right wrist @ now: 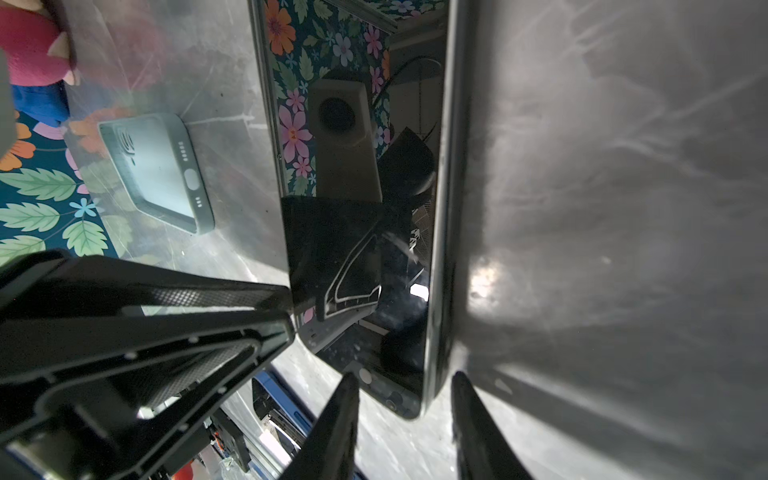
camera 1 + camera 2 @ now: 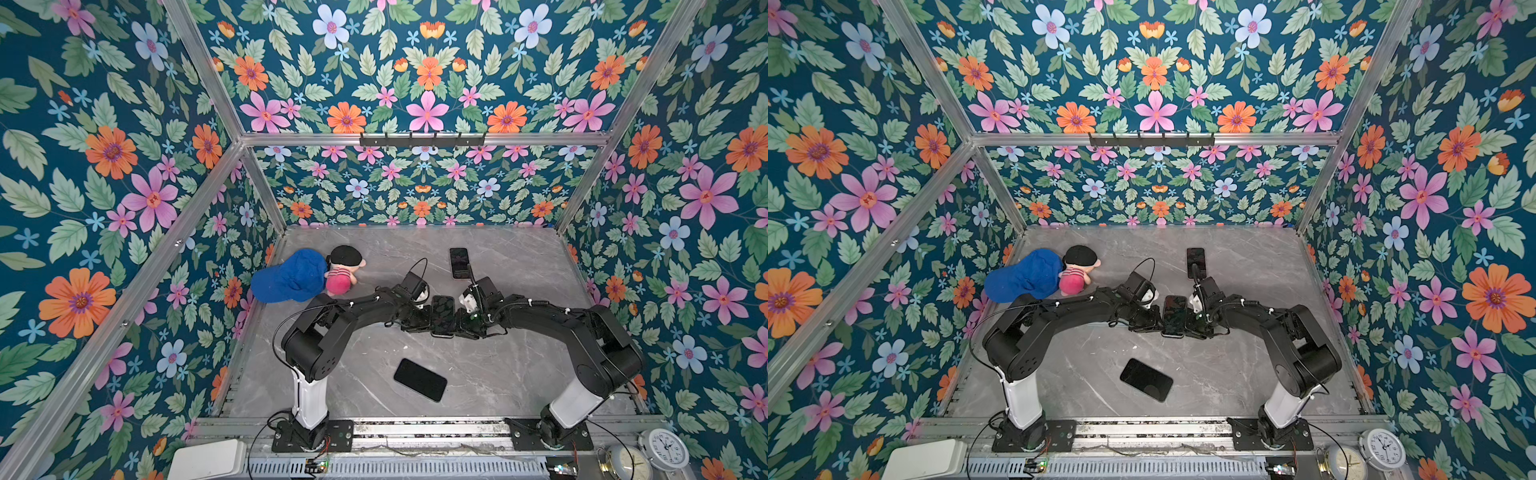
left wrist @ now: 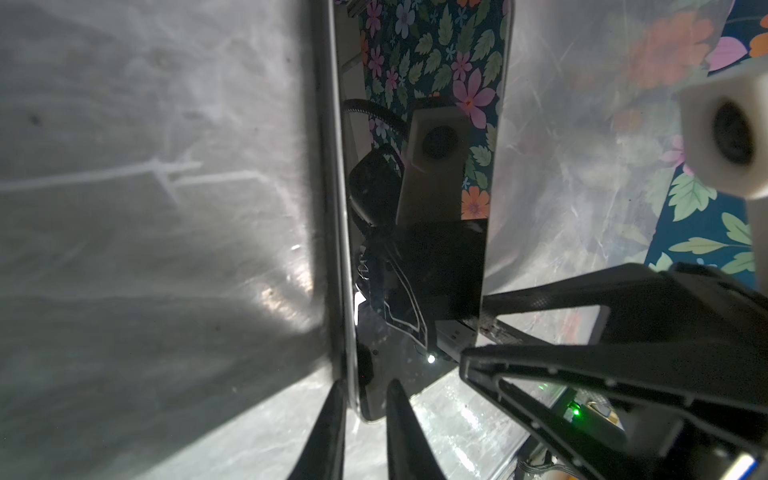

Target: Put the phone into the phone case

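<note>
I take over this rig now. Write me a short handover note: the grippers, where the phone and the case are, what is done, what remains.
Left gripper: closed on one side of the phone.
Right gripper: part open around the opposite side.
Phone: held by the left gripper over mid table, screen up, seemingly lifted.
Phone case: empty, open side up on the table, apart from the phone.
Also: a black slab lies flat on the table's near side; phone or case, I cannot tell.
Done: phone picked up.
To do: carry it to the case and press it in.
</note>
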Controlling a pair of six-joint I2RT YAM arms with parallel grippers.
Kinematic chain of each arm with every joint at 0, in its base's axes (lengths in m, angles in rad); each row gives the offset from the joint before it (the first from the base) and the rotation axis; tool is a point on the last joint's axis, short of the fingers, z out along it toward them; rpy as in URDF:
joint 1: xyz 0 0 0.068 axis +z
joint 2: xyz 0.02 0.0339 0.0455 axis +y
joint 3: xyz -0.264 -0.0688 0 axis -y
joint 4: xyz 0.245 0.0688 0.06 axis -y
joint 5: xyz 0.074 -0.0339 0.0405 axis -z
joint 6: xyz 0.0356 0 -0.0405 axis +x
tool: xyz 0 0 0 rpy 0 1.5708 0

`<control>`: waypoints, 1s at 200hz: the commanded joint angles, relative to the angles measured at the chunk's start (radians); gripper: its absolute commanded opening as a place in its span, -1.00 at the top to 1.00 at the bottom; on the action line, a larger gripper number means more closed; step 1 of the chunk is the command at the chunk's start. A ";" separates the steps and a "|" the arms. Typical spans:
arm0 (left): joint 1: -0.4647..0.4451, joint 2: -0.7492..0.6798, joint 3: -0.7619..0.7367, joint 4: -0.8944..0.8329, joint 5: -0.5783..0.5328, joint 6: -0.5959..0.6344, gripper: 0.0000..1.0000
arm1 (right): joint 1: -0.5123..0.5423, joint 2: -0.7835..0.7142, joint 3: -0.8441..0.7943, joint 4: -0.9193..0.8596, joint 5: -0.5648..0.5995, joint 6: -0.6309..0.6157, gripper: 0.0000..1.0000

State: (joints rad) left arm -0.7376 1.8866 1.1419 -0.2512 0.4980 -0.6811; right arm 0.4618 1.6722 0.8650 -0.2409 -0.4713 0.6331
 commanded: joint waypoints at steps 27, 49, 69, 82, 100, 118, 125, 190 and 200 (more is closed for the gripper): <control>-0.003 -0.004 0.002 -0.011 -0.005 0.000 0.56 | 0.001 -0.004 -0.002 0.005 -0.004 0.008 0.24; -0.007 -0.002 0.001 -0.011 -0.001 0.000 0.58 | 0.001 -0.005 -0.005 0.011 -0.008 0.011 0.24; -0.010 0.004 0.000 -0.008 -0.001 0.002 0.62 | 0.003 -0.004 -0.006 0.015 -0.012 0.014 0.24; -0.012 0.009 -0.001 -0.008 -0.001 0.003 0.66 | 0.004 -0.003 -0.006 0.018 -0.013 0.016 0.24; -0.012 0.012 -0.005 -0.008 -0.001 0.005 0.71 | 0.004 -0.005 -0.006 0.020 -0.013 0.017 0.24; -0.011 0.017 -0.004 -0.011 -0.002 0.010 0.74 | 0.007 -0.001 -0.006 0.023 -0.015 0.020 0.24; -0.011 0.019 -0.003 -0.012 -0.004 0.010 0.76 | 0.008 0.001 -0.005 0.023 -0.015 0.020 0.24; -0.010 0.039 -0.003 -0.014 -0.009 0.022 0.85 | 0.018 0.010 -0.003 0.037 -0.018 0.030 0.24; -0.010 0.042 -0.004 -0.014 -0.008 0.023 0.86 | 0.020 0.010 -0.004 0.038 -0.019 0.031 0.24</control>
State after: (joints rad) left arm -0.7452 1.9133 1.1400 -0.2424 0.5045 -0.6735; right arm 0.4763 1.6783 0.8589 -0.2276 -0.4751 0.6506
